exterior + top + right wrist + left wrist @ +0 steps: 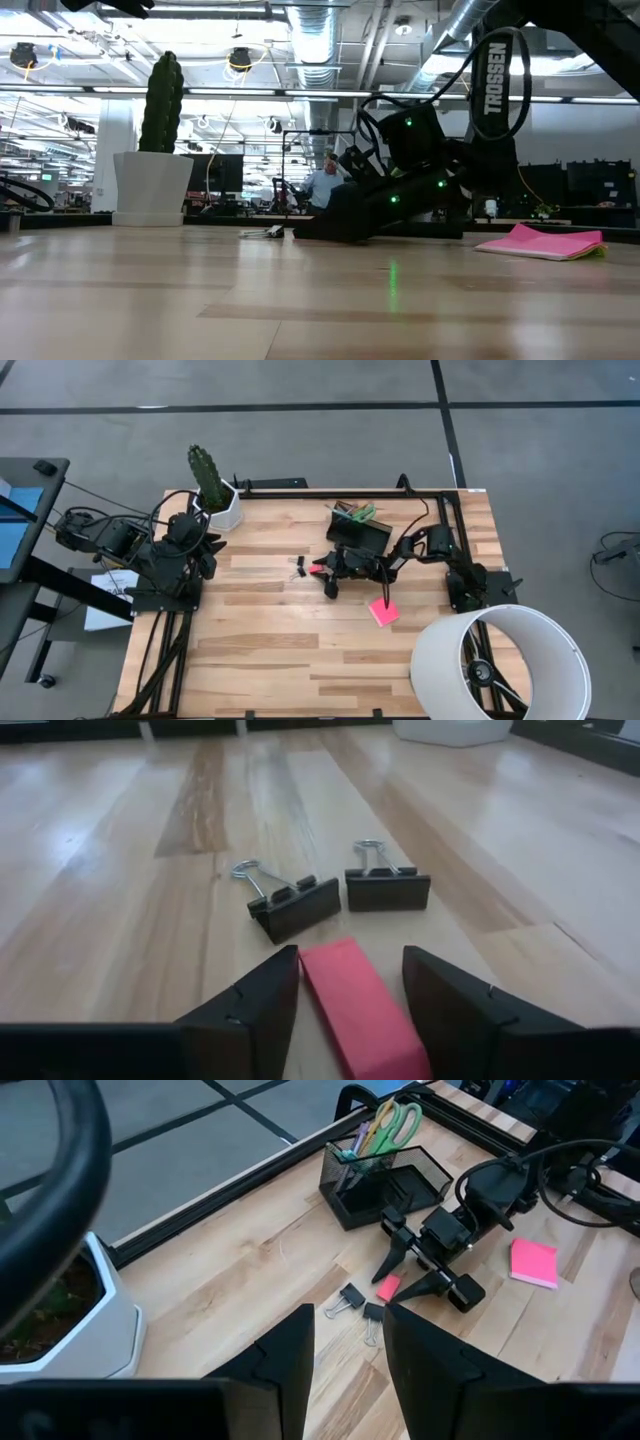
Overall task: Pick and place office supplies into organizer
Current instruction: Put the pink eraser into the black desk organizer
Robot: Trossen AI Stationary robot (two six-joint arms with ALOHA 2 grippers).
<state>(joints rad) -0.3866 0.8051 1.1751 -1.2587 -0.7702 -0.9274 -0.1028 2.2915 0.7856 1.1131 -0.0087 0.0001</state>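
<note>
My right gripper (348, 970) is low over the table's middle, open, with one finger on either side of the small pink eraser (360, 1005), which lies flat on the wood. Whether either finger touches it does not show. Two black binder clips (295, 907) (388, 890) lie just beyond the fingertips. The black mesh organizer (360, 532) stands behind the right gripper (322, 569), holding green-handled scissors (396, 1120) and pens. A pink sticky-note pad (383, 611) lies flat nearer the near edge. My left gripper (345, 1345) waits, open, at the table's left.
A cactus in a white hexagonal pot (218, 500) stands at the far left corner. A large white lampshade (498, 662) fills the near right corner. A black frame rail (330, 488) runs along the far edge. Bare wood lies between the clips and the left arm.
</note>
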